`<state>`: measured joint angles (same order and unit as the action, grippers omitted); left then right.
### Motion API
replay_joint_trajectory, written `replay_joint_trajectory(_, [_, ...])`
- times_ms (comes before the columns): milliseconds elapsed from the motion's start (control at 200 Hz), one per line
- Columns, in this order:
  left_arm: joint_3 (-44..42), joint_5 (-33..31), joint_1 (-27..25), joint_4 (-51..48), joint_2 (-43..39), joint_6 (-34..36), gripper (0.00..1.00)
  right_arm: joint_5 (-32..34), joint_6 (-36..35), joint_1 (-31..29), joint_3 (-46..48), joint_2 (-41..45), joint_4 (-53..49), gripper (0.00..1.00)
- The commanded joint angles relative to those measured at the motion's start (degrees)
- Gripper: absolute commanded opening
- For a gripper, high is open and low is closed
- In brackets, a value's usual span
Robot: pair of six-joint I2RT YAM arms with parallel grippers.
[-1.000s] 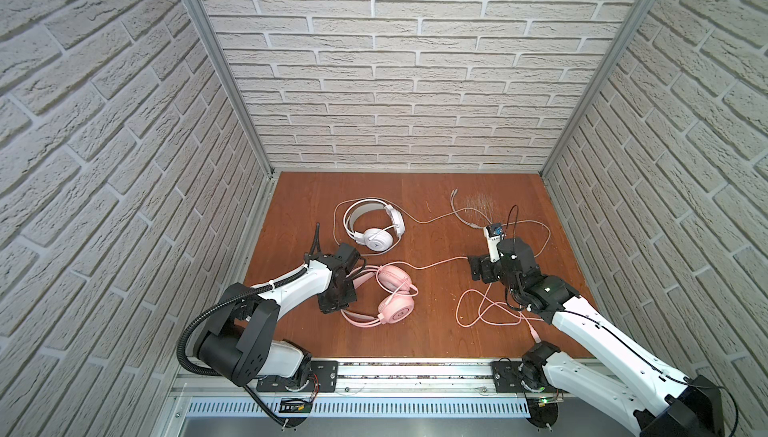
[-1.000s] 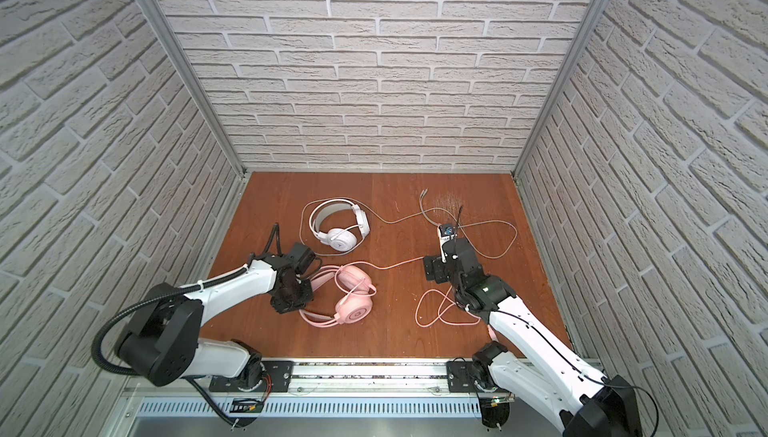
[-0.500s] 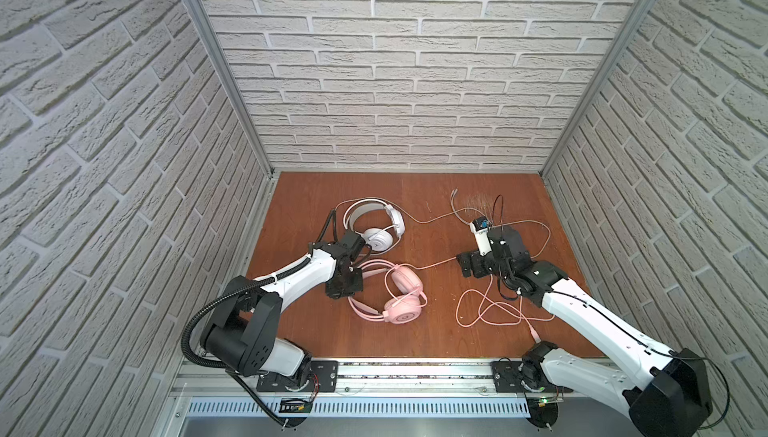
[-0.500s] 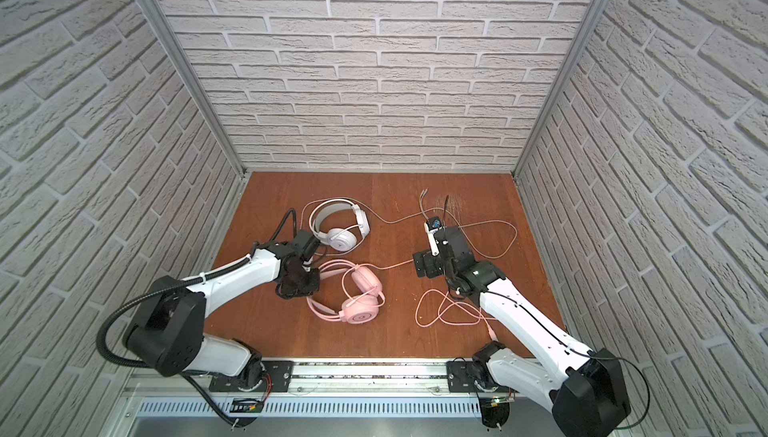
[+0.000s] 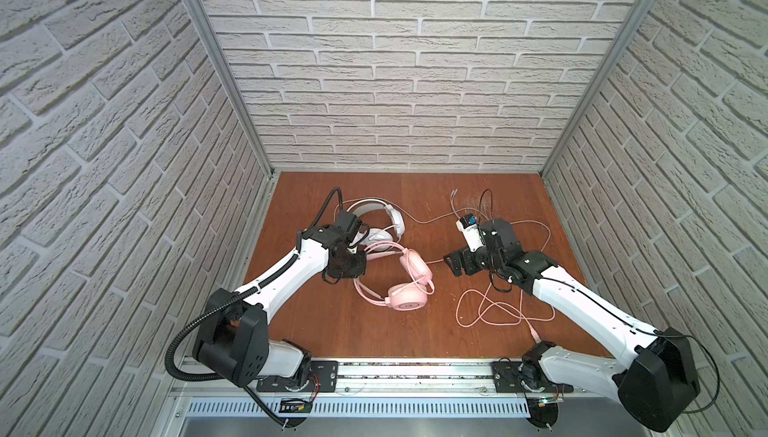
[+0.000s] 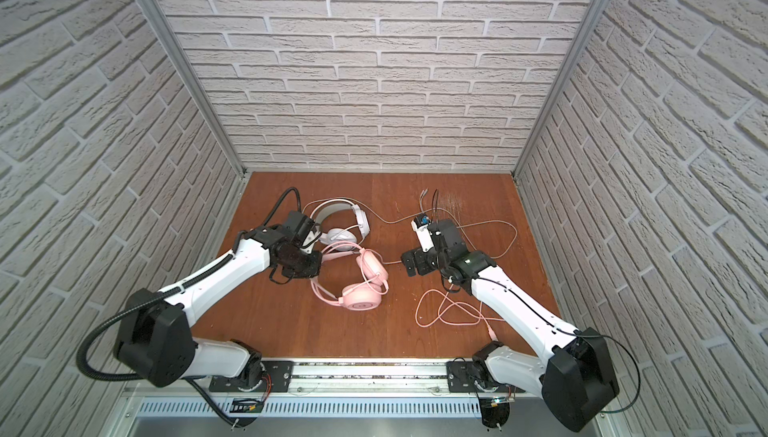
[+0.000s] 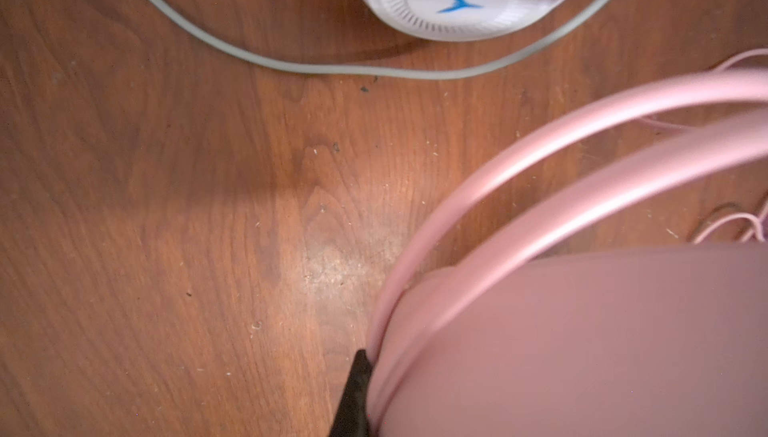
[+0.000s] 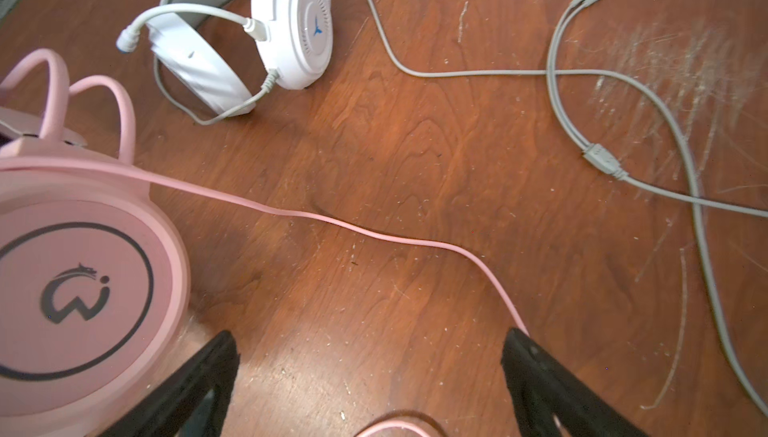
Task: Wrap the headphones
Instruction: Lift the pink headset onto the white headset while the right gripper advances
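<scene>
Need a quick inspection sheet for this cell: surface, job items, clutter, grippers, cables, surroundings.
Surface: brown wooden tabletop, scratched near the back right.
Job's things: pink over-ear headset held up off the table near centre; white over-ear headset with grey band behind it.
Clutter: nothing seen.
Grippers: left gripper shut on the pink headset's band; right gripper open, empty, fingers astride the thin pink cord.
Cables: pink cord looped loosely front right; thin grey cord trailing, unwrapped.
Surroundings: white brick-pattern walls.
</scene>
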<state>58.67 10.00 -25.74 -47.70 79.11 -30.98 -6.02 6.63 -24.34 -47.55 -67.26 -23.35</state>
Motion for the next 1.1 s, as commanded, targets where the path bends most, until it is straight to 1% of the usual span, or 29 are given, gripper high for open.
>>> replay_joint_trajectory(0, [4.2, 6.4, 1.1, -0.2, -3.0, 3.2, 0.00, -7.7, -0.1, 2.2, -1.6, -0.7, 3.1, 1.00])
replay_joint_trajectory(80, [5.5, 7.7, 2.1, -0.3, -3.3, 4.1, 0.00, -11.7, 0.1, 3.9, -2.0, -1.9, 4.2, 1.00])
replay_joint_trajectory(270, [8.2, 7.5, 3.4, -1.7, -3.3, 4.7, 0.00, -16.1, -0.8, 4.2, -4.5, -7.1, 3.5, 0.98])
replay_joint_trajectory(415, [9.6, 8.3, 5.1, -0.9, -3.6, 2.8, 0.00, -19.6, 1.3, 4.0, -3.9, -9.5, 8.1, 0.96])
replay_joint_trajectory(535, [11.6, 10.0, 6.5, -1.5, -3.2, 2.8, 0.00, -21.3, 2.8, 3.7, -2.7, -9.8, 11.9, 0.96])
replay_joint_trajectory(685, [13.2, 11.5, 7.5, -2.2, -1.7, 3.5, 0.00, -19.3, 3.6, 2.1, -0.8, -10.4, 15.9, 0.97])
replay_joint_trajectory(800, [13.5, 11.4, 7.5, -1.8, -2.1, 3.7, 0.00, -18.4, 4.2, 2.0, 0.2, -11.7, 20.2, 0.97])
replay_joint_trajectory(930, [14.2, 13.2, 8.1, -1.8, -1.8, 4.0, 0.00, -17.2, 2.6, 1.6, -1.7, -14.2, 20.5, 0.97])
replay_joint_trajectory(1095, [15.6, 13.1, 8.4, -2.5, -0.9, 4.4, 0.00, -15.7, 0.1, 1.5, -4.4, -18.6, 19.7, 0.97])
